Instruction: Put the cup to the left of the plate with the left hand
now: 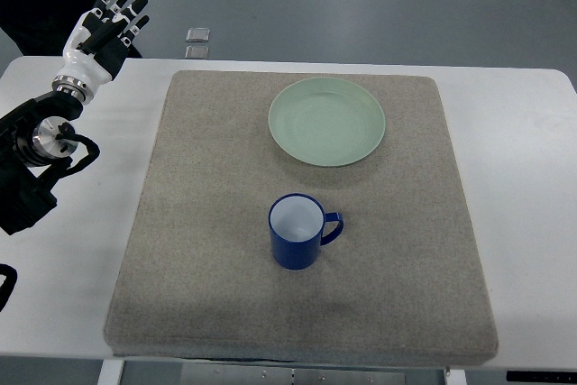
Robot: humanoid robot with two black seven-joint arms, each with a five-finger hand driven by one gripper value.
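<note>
Standing upright on the mat point(180, 223), the cup point(295, 233) is near of the plate point(326, 121).
The left hand point(106, 29) hovers far left, fingers spread wide, holding nothing.

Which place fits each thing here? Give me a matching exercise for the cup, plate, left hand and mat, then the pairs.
Things:
1. cup
2. plate
3. left hand
4. mat

Places:
A. far half of the mat, lying flat
B. over the table's far left corner, fingers spread, holding nothing
C. near the mat's middle, upright, handle to the picture's right
D. covering the middle of the white table

Pairs: 1-C, 2-A, 3-B, 4-D
</note>
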